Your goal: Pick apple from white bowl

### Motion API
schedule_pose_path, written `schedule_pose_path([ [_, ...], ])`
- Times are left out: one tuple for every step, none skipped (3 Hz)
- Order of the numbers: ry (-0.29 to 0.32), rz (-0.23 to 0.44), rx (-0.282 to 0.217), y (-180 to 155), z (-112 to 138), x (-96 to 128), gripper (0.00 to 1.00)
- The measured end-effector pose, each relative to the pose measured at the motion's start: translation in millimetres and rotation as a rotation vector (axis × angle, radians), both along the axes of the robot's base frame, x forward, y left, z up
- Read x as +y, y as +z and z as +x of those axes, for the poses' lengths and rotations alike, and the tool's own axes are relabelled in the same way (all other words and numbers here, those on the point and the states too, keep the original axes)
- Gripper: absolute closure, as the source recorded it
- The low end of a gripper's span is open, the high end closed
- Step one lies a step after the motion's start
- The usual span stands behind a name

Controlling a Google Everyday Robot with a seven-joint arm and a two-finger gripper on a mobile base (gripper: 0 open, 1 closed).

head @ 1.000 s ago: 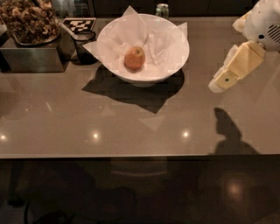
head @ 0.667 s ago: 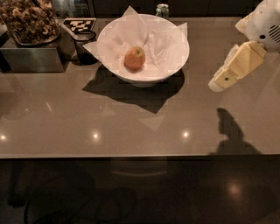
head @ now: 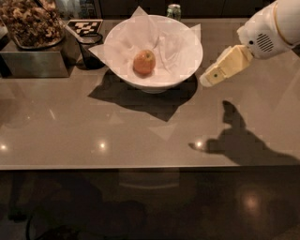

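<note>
The apple (head: pixel 144 62), small and orange-red with a yellowish patch, lies inside the white bowl (head: pixel 154 79), left of its centre. The bowl is lined with white crinkled paper whose points stick out over the rim. The bowl stands on the brown table toward the back. My gripper (head: pixel 208 79) hangs from the white arm at the upper right. Its cream-coloured tip points down-left and sits just right of the bowl's rim, above the table. It holds nothing that I can see.
A small dark cup (head: pixel 89 49) stands just left of the bowl. A metal bin (head: pixel 33 58) with brown dried material sits at the far left. A checkered marker (head: pixel 84 26) and a small jar (head: pixel 174 11) are at the back edge. The table's front edge (head: pixel 140 166) runs across the lower part of the view.
The gripper has moved left, closer to the bowl's right rim. The apple and bowl have stayed in place on the table.
</note>
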State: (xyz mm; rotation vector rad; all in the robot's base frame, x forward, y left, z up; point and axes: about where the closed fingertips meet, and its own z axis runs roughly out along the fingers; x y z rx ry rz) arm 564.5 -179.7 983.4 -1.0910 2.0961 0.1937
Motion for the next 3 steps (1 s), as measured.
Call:
schedule_pose_path([
  [-0.001, 0.029, -0.032, -4, 29, 20, 0.00],
  [0.042, 0.019, -0.036, -16, 52, 48, 0.00],
  [0.083, 0.003, -0.016, -33, 70, 74, 0.00],
])
